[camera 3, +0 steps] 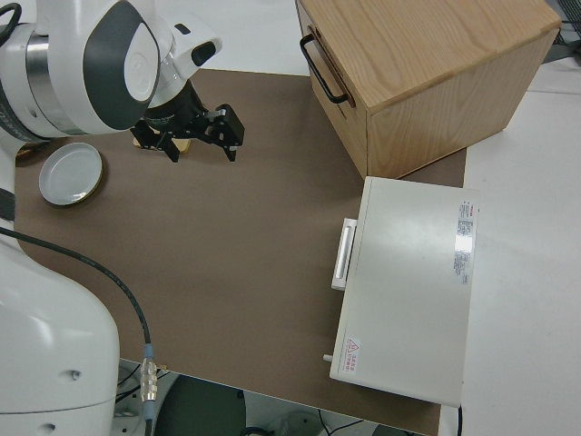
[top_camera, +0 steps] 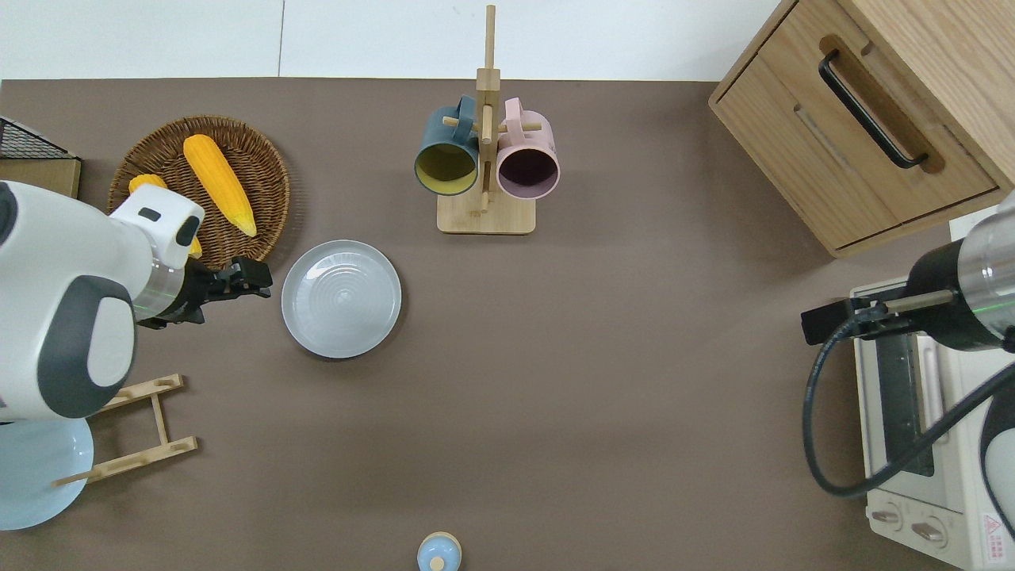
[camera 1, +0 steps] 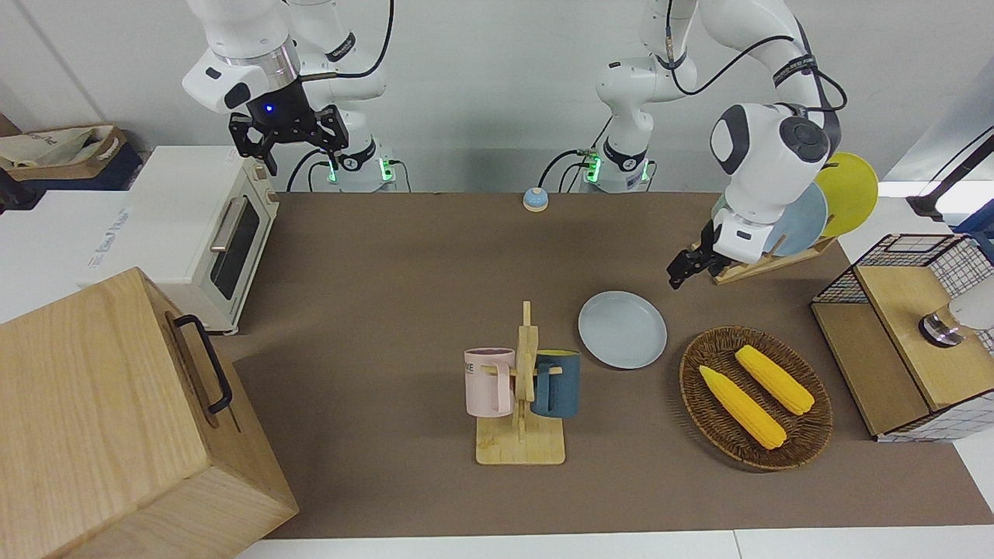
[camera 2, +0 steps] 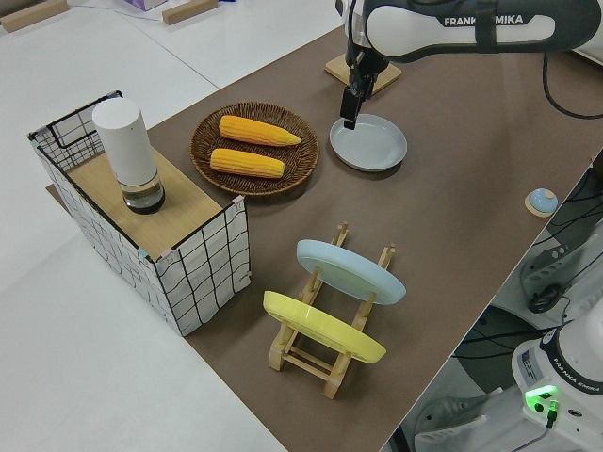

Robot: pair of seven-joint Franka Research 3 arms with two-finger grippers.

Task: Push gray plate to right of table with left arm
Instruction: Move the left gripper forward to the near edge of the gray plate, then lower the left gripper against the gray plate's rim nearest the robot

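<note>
The gray plate (camera 1: 622,329) (top_camera: 341,298) (camera 2: 368,143) lies flat on the brown table (camera 1: 388,310), between the mug rack and the wicker basket. My left gripper (camera 1: 679,276) (top_camera: 260,279) (camera 2: 350,111) is open and empty. It hangs well above the table, short of the plate, at the side toward the left arm's end of the table. It does not touch the rim. My right gripper (camera 1: 288,144) (camera 3: 200,138) is open and empty, and its arm is parked.
A wicker basket (camera 1: 691,371) with two corn cobs sits beside the plate. The mug rack (camera 1: 522,404) holds a pink and a dark blue mug. A plate rack (camera 1: 745,268) holds sky-blue and yellow plates. A toaster oven (camera 1: 202,225) and a wooden cabinet (camera 1: 116,411) stand at the right arm's end.
</note>
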